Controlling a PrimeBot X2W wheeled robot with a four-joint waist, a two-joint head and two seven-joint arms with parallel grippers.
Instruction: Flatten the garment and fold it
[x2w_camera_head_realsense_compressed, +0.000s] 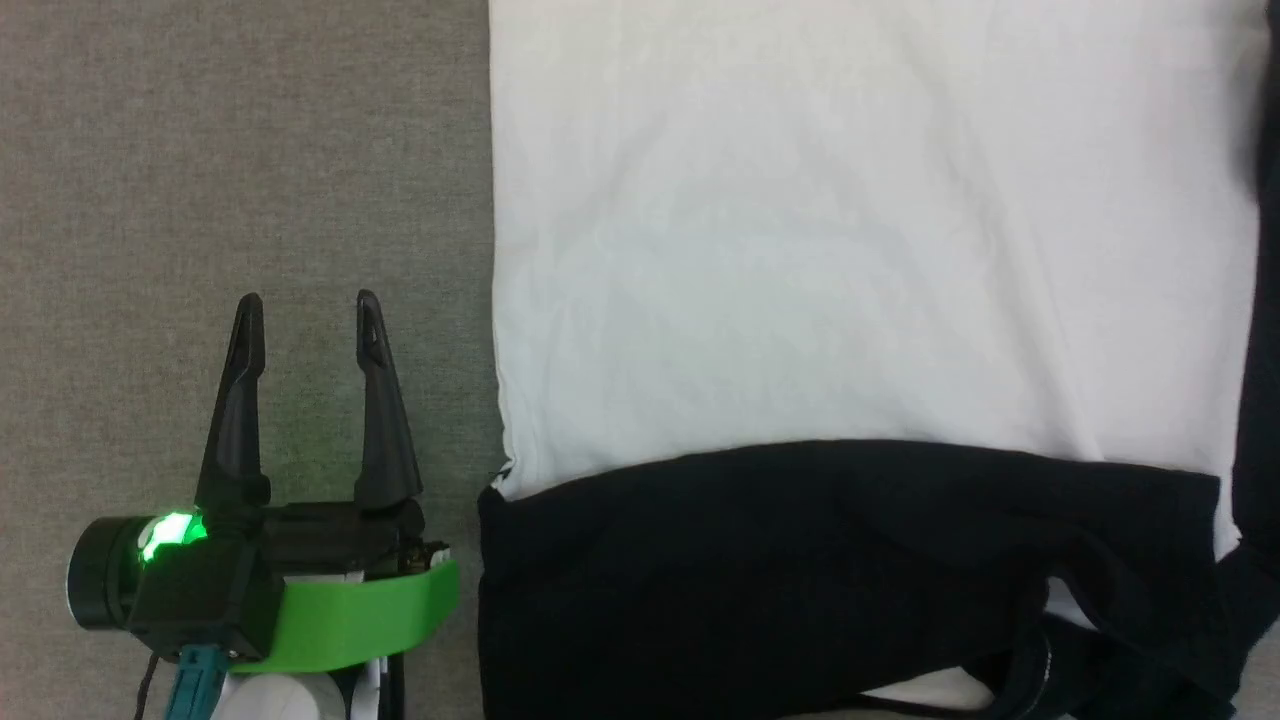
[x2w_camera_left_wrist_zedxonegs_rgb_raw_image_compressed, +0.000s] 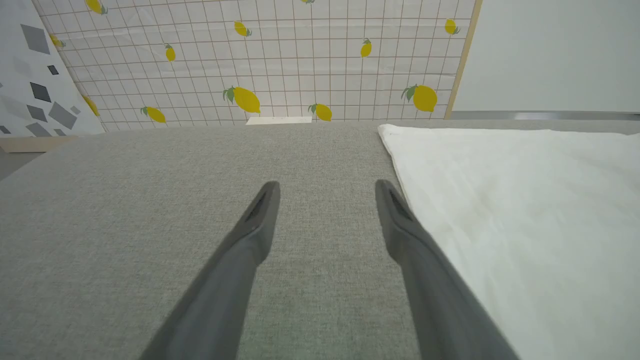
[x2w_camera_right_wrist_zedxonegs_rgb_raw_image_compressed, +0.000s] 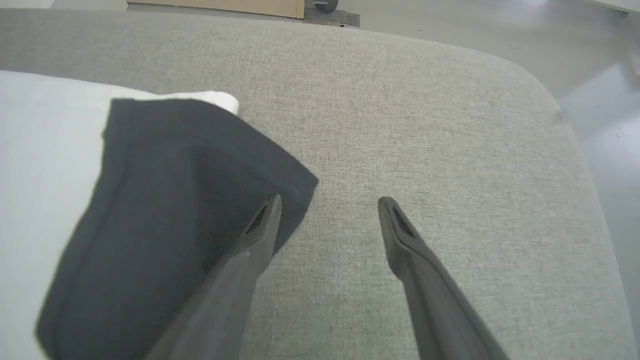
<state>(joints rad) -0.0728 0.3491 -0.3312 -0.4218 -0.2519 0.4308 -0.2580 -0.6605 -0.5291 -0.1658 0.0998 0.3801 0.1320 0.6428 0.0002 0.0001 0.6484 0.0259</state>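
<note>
**Surroundings.** The garment (x2w_camera_head_realsense_compressed: 850, 250) lies flat on the grey fabric-covered worktop (x2w_camera_head_realsense_compressed: 250, 150). Its white body spreads across the centre and right of the head view. A black sleeve (x2w_camera_head_realsense_compressed: 800, 560) is laid across the near part of the body. Further black cloth (x2w_camera_head_realsense_compressed: 1262, 400) runs down the right edge of that view; which part of the garment it is cannot be told. Bare worktop lies to the left of the garment.

**View differences.** The left wrist view adds the background past the worktop's far edge:
- a grid-patterned sheet with lemon prints (x2w_camera_left_wrist_zedxonegs_rgb_raw_image_compressed: 300, 65)
- a pale panel with grey diamond shapes (x2w_camera_left_wrist_zedxonegs_rgb_raw_image_compressed: 30, 75) to its left
- a plain wall (x2w_camera_left_wrist_zedxonegs_rgb_raw_image_compressed: 550, 50) to its right

The right wrist view adds a rounded worktop corner (x2w_camera_right_wrist_zedxonegs_rgb_raw_image_compressed: 545, 100), smooth grey floor (x2w_camera_right_wrist_zedxonegs_rgb_raw_image_compressed: 610, 100) beyond it, and a black cuff end (x2w_camera_right_wrist_zedxonegs_rgb_raw_image_compressed: 175, 200) lying over white cloth.

**Arm pose.** The left pincer (x2w_camera_head_realsense_compressed: 308, 300) sits at the lower left of the head view. Its fingers point away from the robot, parallel to the garment's left edge and just beside it. It is released: the fingers are spread with bare worktop between them. A green bracket (x2w_camera_head_realsense_compressed: 350, 620) wraps the wrist, and a green lamp (x2w_camera_head_realsense_compressed: 170, 530) is lit on the wrist housing.

The right pincer (x2w_camera_right_wrist_zedxonegs_rgb_raw_image_compressed: 330, 200) is likewise released and grasps nothing. One finger (x2w_camera_right_wrist_zedxonegs_rgb_raw_image_compressed: 240, 280) lies over the cuff's edge and the other over bare worktop. Whether that finger touches the cloth cannot be determined.
</note>
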